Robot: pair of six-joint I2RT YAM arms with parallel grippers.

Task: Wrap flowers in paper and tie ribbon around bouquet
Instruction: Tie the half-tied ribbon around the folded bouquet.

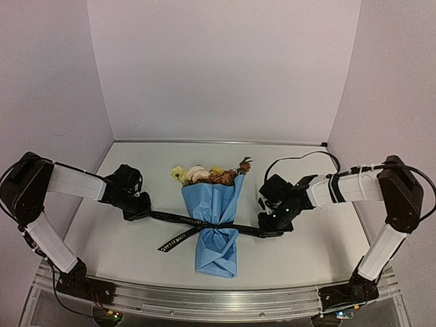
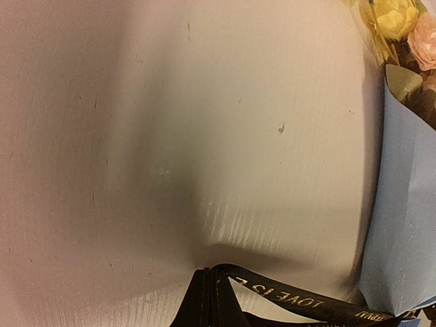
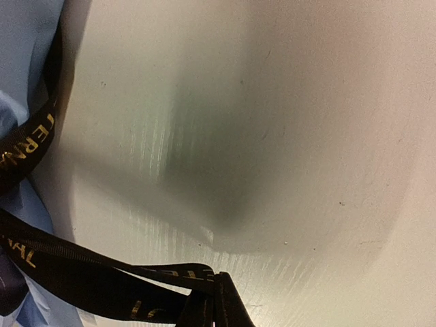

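On the table (image 1: pixel 306 255) centre lies the bouquet (image 1: pixel 216 228), heads toward the far edge. The ribbon (image 1: pixel 178 219) cinches its waist. The left gripper (image 1: pixel 146 213) and right gripper (image 1: pixel 266 232) flank it, each clamped tight on a ribbon end, arms low and reaching inward.

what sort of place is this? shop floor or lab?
Most likely a lab test cell, not a shop: plain white panel walls box in a white table, an aluminium mounting rail runs along its near edge, and a light blue paper bouquet lies staged mid-table.

Bouquet (image 1: pixel 216 221) lies flat, flowers (image 1: pixel 204 174) at far end, black ribbon (image 1: pixel 178 219) pinching its middle.
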